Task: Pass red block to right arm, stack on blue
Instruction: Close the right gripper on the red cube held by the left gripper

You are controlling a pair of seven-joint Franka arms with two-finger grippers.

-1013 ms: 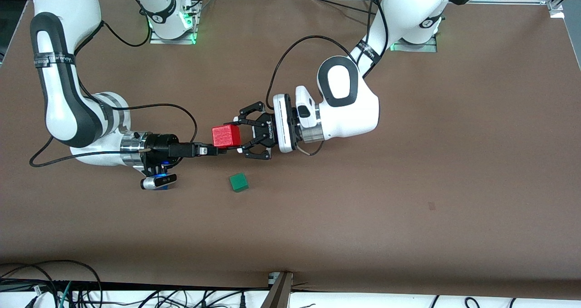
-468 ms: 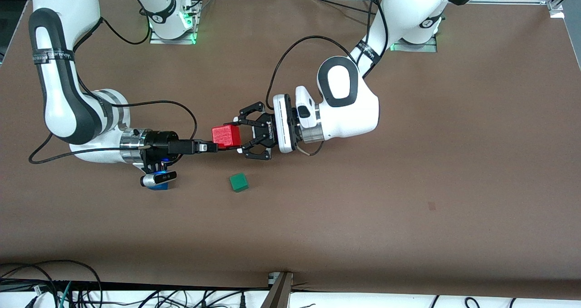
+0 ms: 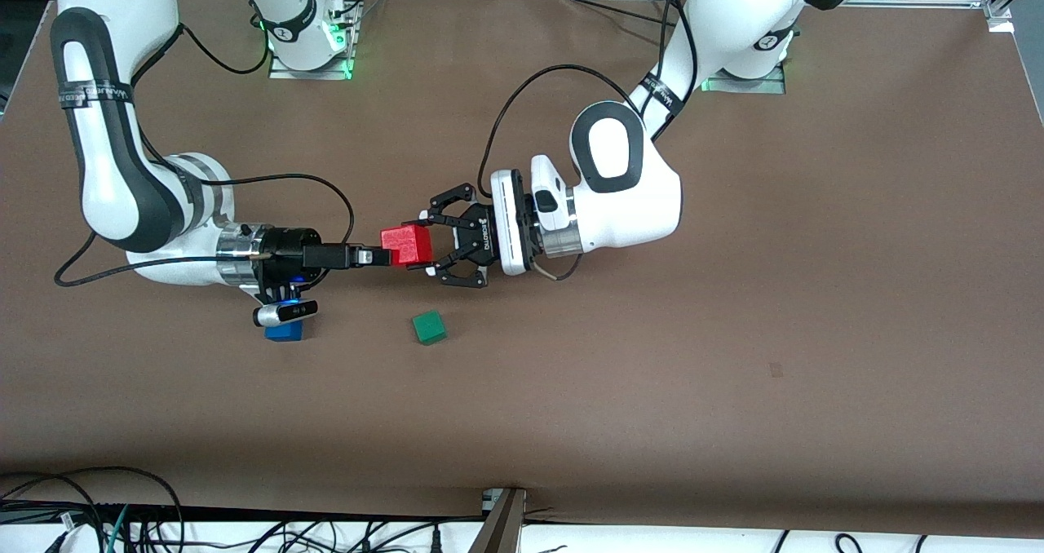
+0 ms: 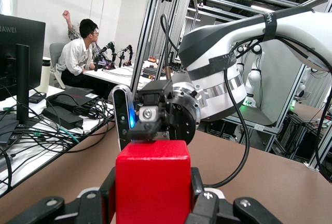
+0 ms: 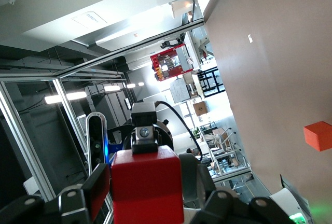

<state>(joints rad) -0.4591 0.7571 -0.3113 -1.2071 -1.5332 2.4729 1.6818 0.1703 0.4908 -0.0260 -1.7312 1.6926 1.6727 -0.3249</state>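
The red block point(image 3: 406, 243) is held above the table's middle. My left gripper point(image 3: 426, 241) is shut on it, one pad on each side, as the left wrist view point(image 4: 153, 182) shows. My right gripper point(image 3: 382, 255) is turned on edge and meets the block's end toward the right arm. In the right wrist view its jaws stand open, one above and one below the block point(image 5: 147, 182), with a thin gap at one pad. The blue cube point(image 3: 284, 331) sits on the table under the right wrist, partly hidden by the wrist camera.
A green cube point(image 3: 429, 327) lies on the table nearer to the front camera than the red block. An orange cube point(image 5: 319, 136) shows on the table in the right wrist view only. Cables trail from both wrists.
My right gripper has shifted away from the front camera and lined up with the red block's end. The blue cube shows more. The left gripper and the block have not moved.
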